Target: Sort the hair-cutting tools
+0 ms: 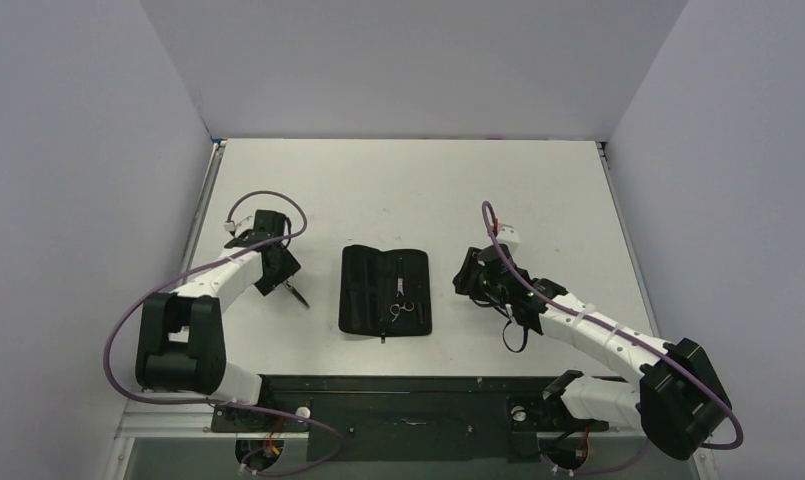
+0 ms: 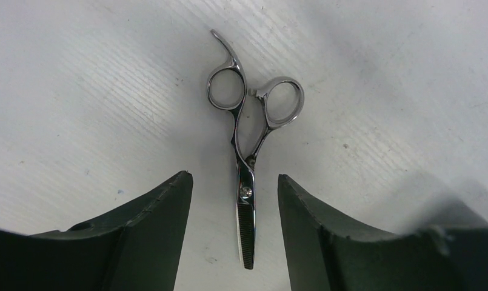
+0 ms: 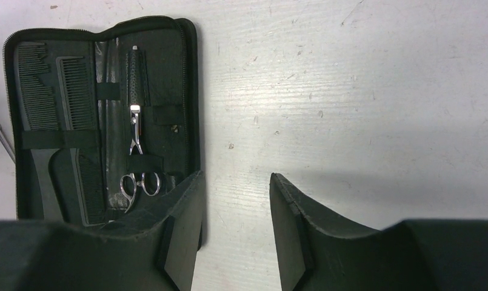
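Note:
A silver pair of thinning scissors (image 2: 246, 182) lies flat on the white table between my left gripper's (image 2: 234, 177) open fingers, untouched, rings pointing away. In the top view these scissors (image 1: 297, 293) lie just left of the open black zip case (image 1: 363, 320). A second silver pair of scissors (image 3: 138, 176) sits strapped in the case's right half. Black combs (image 3: 77, 97) sit under a strap in its left half. My right gripper (image 3: 234, 177) is open and empty over bare table, just right of the case's edge (image 3: 193, 91). In the top view it (image 1: 475, 275) stands right of the case.
The case (image 3: 180, 66) lies open and flat in the middle of the white table (image 1: 538, 200). Grey walls enclose the table on the left, back and right. A black rail (image 1: 398, 400) runs along the near edge between the arm bases.

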Robot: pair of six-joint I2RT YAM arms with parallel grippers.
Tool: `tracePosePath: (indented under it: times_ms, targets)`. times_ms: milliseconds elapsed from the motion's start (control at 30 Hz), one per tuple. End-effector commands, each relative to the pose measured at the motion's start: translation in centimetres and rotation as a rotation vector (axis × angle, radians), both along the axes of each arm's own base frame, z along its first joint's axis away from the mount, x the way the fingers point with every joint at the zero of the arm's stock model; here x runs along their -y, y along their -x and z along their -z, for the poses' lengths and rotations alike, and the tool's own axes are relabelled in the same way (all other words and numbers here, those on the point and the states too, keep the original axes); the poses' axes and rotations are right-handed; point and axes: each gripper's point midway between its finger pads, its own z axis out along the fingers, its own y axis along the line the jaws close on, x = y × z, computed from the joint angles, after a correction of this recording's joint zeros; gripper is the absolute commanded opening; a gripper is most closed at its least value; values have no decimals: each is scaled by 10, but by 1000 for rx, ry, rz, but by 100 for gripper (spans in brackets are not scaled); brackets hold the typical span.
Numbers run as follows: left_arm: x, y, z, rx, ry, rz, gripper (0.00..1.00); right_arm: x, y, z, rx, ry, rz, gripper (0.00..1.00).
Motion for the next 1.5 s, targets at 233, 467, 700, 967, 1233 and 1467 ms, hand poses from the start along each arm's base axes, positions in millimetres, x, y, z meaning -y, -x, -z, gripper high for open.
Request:
tracePosePath:
  times_ms: [233,467,700,967,1233,1467]
  targets:
    - [9,-16,19,-67,9,-1,47,-10,0,-6,18,-25,-50,40]
    - [9,-16,27,-116,-20,-5,39,-12,-1,-7,19,-34,-60,40]
    - [14,-11,39,-164,-26,63,19,-9,-3,-7,16,-36,-59,40]
    - [25,-15,43,-163,-22,191,10,-7,-3,-2,3,-24,-66,40]
    - [42,-22,38,-128,-4,319,16,0,0,3,-10,-6,-55,40]
    - [43,-12,36,-145,5,272,37,4,1,3,-14,2,-50,40]
